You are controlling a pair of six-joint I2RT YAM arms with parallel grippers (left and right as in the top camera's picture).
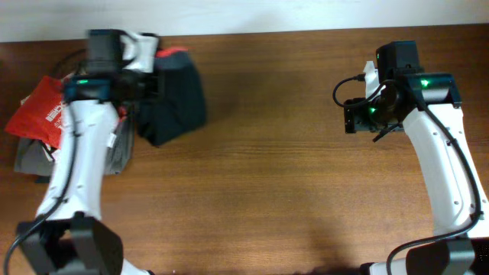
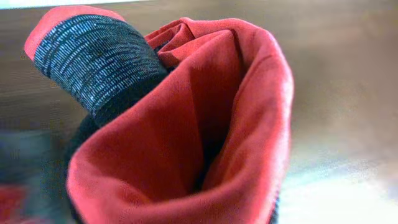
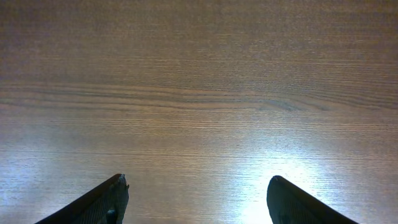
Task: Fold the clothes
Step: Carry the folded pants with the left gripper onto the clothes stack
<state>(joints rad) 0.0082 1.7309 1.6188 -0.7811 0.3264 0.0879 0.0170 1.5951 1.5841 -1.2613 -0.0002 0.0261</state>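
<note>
Far left, the left pincer (image 1: 150,77) pinches the bunched leggings (image 1: 175,104).

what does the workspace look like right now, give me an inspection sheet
surface: wooden table, bare in the middle
job's things: black leggings bunched up at the far left, red lining showing
clutter: red shirt and grey clothes piled at the left edge
grippers: left gripper shut on the leggings; right gripper open over bare table, holding nothing
cables: black cable looping at the right wrist
surroundings: pale strip beyond the far edge, nothing else seen
</note>
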